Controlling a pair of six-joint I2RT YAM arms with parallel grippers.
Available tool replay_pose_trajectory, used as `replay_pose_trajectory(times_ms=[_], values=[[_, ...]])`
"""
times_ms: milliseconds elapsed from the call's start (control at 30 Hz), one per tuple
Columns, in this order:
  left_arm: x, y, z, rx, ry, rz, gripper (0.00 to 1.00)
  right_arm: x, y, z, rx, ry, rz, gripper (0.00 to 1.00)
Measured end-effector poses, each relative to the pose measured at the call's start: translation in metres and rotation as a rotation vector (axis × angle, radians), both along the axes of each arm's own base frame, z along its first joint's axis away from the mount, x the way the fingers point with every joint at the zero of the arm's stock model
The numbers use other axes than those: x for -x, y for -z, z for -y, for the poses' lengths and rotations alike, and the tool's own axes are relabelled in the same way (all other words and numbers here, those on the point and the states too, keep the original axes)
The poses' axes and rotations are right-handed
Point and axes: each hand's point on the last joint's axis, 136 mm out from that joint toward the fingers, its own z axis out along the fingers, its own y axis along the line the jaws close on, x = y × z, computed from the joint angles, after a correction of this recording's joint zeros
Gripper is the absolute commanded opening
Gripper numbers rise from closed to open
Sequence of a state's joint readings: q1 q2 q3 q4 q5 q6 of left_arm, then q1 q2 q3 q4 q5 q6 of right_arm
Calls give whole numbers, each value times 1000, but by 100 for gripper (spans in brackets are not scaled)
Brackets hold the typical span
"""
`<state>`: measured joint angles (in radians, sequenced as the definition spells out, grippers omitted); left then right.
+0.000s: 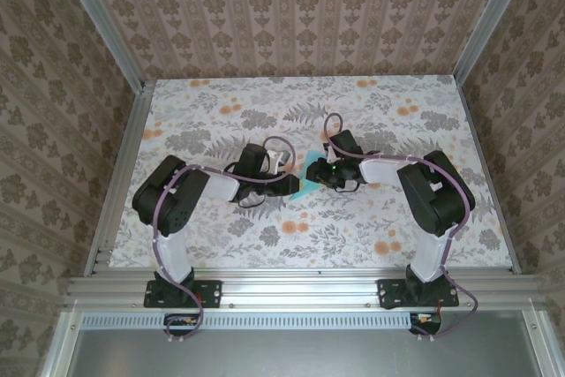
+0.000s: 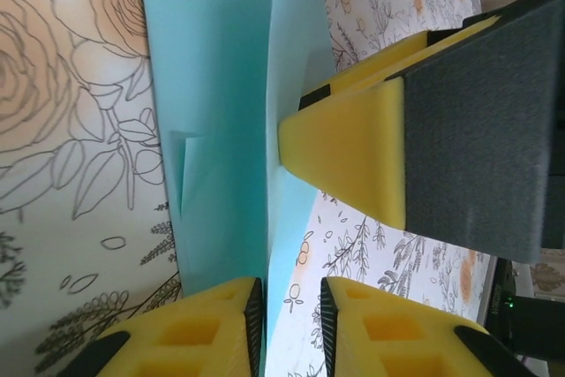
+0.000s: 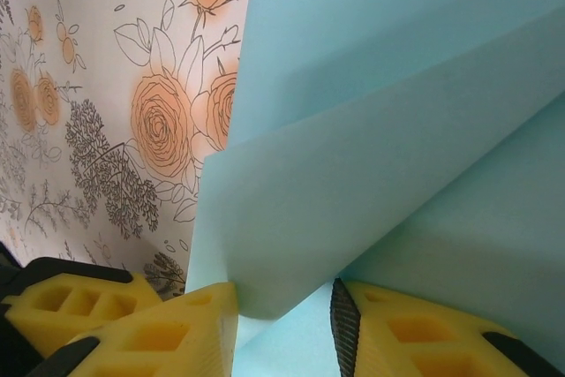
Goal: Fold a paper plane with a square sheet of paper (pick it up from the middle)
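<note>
The square sheet of paper (image 1: 307, 183) is turquoise and lies partly folded on the floral table between the two grippers. My left gripper (image 1: 294, 181) sits at its left edge. In the left wrist view the paper (image 2: 216, 130) has a raised crease running toward my left gripper (image 2: 291, 328), whose jaws stand apart with the crease against the left pad. My right gripper (image 3: 284, 328) is open around a curled flap of the paper (image 3: 371, 183), which touches both its fingers. One of its yellow fingers (image 2: 353, 147) presses on the sheet. The paper plane is not finished yet.
The floral tabletop (image 1: 265, 121) stretches all around the paper. An aluminium frame (image 1: 291, 284) bounds the near edge, and patterned walls (image 1: 291, 15) close the back and sides. Both arms bend inward from their bases (image 1: 172, 289) toward the middle.
</note>
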<state>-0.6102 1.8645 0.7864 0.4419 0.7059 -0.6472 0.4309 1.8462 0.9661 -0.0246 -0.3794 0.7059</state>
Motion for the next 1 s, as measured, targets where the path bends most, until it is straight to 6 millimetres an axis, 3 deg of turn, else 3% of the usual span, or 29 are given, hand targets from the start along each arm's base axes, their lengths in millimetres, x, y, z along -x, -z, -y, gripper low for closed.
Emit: replay_pose_trajectory(times_ms=[133,467,1000], values=[[-8,-11,-4,13,-25,22,32,0,0,0,4,1,0,39],[-15,-9,-7,-2,-62,18,34,-1,0,-1,11,1,-12,40],[-8,-3,-13,0,-84,-10,23,-6,3,5,111,80,-101,45]])
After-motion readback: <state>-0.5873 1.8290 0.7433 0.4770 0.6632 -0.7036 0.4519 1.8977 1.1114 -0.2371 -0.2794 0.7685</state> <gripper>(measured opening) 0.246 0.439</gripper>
